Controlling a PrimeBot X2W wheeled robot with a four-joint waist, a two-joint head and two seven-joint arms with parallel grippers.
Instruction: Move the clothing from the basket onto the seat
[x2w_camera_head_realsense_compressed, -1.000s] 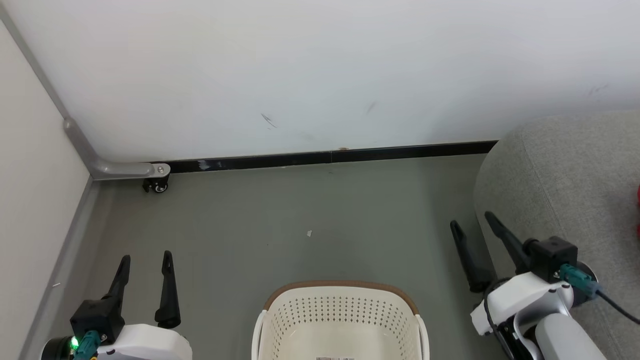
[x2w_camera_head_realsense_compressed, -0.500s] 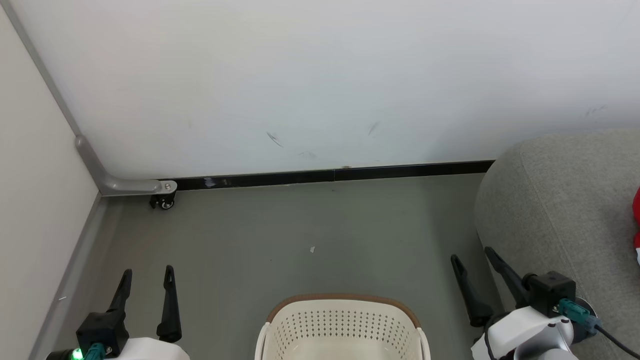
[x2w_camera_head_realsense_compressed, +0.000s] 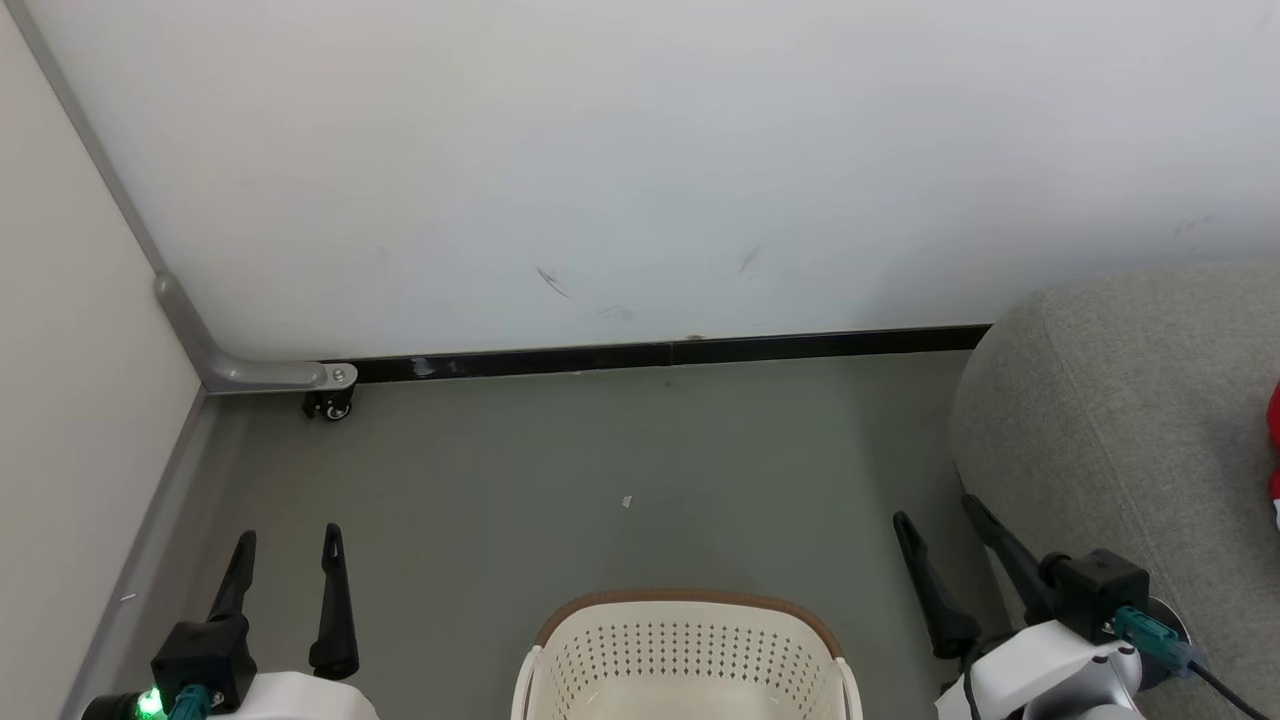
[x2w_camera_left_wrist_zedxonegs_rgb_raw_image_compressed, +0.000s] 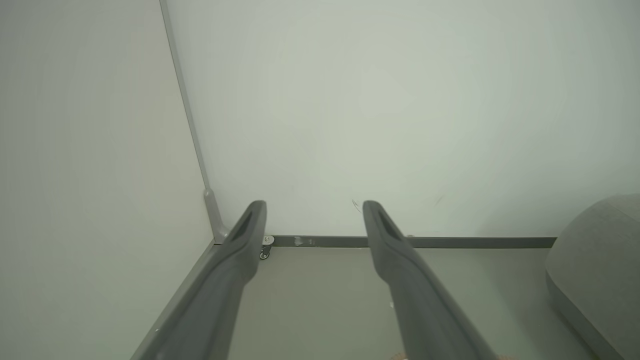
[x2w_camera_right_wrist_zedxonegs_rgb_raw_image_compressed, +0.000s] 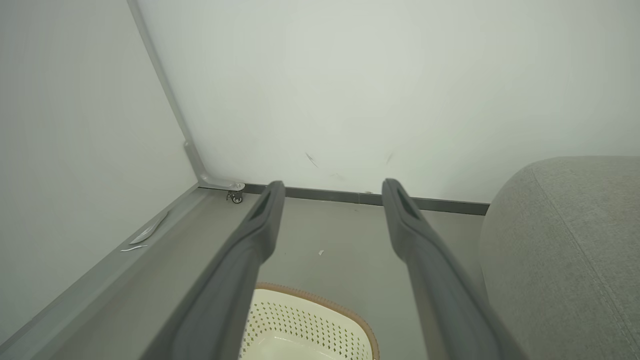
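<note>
Left pincer (x2w_camera_head_realsense_compressed: 288, 533) and right pincer (x2w_camera_head_realsense_compressed: 935, 508) hover with jaws spread apart, gripping nothing, either side of the basket (x2w_camera_head_realsense_compressed: 690, 648) on the floor (x2w_camera_head_realsense_compressed: 600, 440). A bit of red clothing (x2w_camera_head_realsense_compressed: 1274, 415) lies on the grey seat (x2w_camera_head_realsense_compressed: 1120, 400).

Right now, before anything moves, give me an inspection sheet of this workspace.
Surface: grey floor, with the basket standing on it.
Job's things: basket at the bottom edge of the head view, no clothing in the part that shows; seat to its right; a sliver of red clothing on the seat at the frame's edge.
Clutter: small white scrap on the floor beyond the basket.
Pincers: left pincer open, empty; right pincer open, empty, beside the seat.
Cables: black cable from a teal plug behind the right pincer.
Surroundings: white wall, black baseboard, grey bracket with a caster in the left corner.
</note>
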